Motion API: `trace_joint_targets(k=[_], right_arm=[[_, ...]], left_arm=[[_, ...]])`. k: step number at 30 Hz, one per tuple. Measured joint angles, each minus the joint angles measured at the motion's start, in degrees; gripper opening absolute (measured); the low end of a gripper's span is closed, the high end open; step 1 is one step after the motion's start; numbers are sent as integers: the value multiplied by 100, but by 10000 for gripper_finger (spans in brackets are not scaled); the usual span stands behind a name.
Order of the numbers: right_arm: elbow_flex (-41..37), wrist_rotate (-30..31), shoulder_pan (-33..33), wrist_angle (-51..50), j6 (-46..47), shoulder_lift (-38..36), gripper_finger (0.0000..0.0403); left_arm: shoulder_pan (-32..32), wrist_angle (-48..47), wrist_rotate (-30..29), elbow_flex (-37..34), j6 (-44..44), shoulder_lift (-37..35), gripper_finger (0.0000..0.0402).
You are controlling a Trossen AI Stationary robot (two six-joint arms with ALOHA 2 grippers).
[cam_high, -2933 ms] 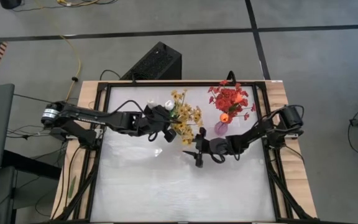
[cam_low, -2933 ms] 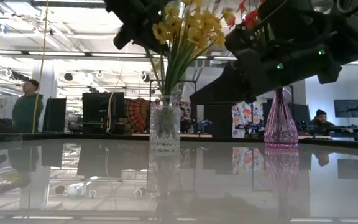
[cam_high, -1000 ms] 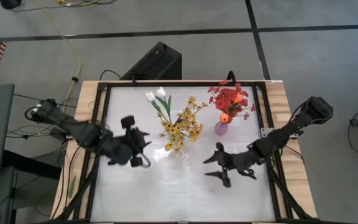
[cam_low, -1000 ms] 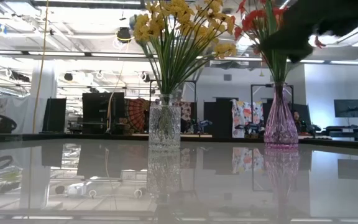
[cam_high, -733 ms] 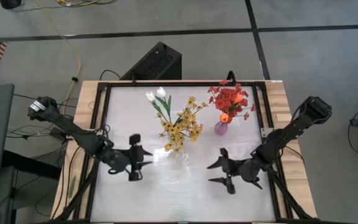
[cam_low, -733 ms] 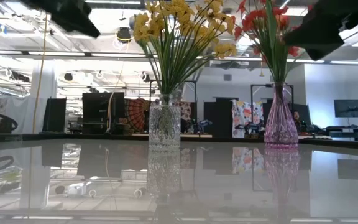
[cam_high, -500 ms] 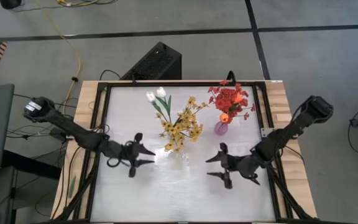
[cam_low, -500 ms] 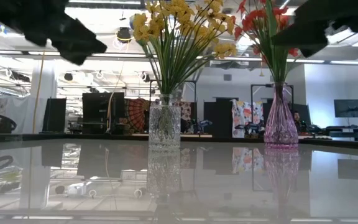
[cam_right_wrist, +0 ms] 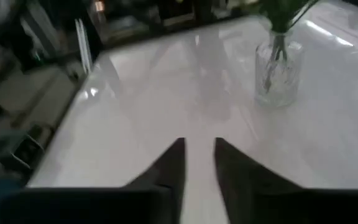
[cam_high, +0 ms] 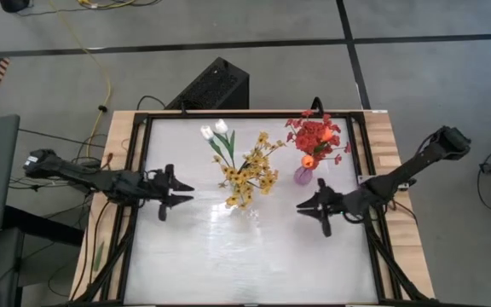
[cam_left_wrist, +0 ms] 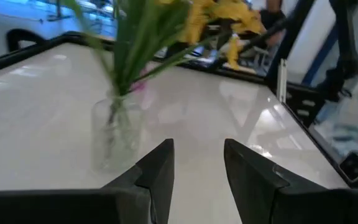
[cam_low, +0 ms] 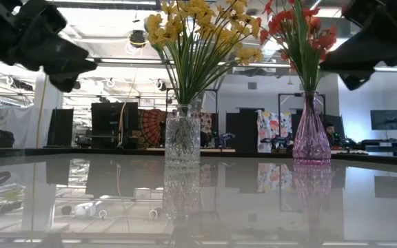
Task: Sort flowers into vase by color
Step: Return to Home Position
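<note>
A clear glass vase (cam_high: 244, 205) stands on its base at mid-table and holds yellow blossom sprays (cam_high: 250, 175) and two white tulips (cam_high: 212, 130). To its right a pink vase (cam_high: 303, 176) holds red sprays (cam_high: 315, 132) and an orange tulip (cam_high: 308, 160). The low view shows the clear vase (cam_low: 182, 141) and pink vase (cam_low: 311, 138) side by side. My left gripper (cam_high: 184, 194) hangs open left of the clear vase (cam_left_wrist: 114, 134). My right gripper (cam_high: 307, 209) hangs open on the near side of the pink vase, facing the clear vase (cam_right_wrist: 277, 78). Neither holds anything.
A black frame (cam_high: 140, 170) borders the glossy white table. A black box (cam_high: 211, 85) and cables lie on the floor beyond the far edge. The near half of the table top (cam_high: 245, 264) is bare surface.
Both grippers, open and holding nothing, have drawn away from the table's near middle. The left one swung toward the far edge and the left side, levelling out to point at the clear vase. The right one moved toward the far edge and right. Vases and flowers stayed put.
</note>
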Motion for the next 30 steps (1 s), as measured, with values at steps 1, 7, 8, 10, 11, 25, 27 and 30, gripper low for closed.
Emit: trace_joint_targets(k=[1,7,8,10,11,25,27,30], right_arm=[[-133,91,41,76,72,-193,96],[-959,504,-255,1548,-172,-575,19],[-1043,310,-470,1806,-188,-536,21],[-1107,-425,-947,2206,-196,-405,23],[-1121,-830,-1187,2291,-196,-329,22],[-1811,-1289,-1276,1413,-280,-1284,19],[-1811,-1283,-1276,1143,-481,-1636,19],[-1811,-1453,-1541,666,-784,-2326,19]], left_arm=[[0,-209,-62,-62,-66,-300,128],[0,-525,-189,-514,-243,-1728,128],[0,-658,-190,-570,-273,-1923,128],[0,-959,-229,-564,-329,-2214,128],[0,-1026,-265,-564,-351,-2307,128],[-9,-1096,286,-566,-380,-2641,128],[-9,-1097,294,-566,-304,-2637,128],[-9,-1095,301,-566,-220,-2635,128]])
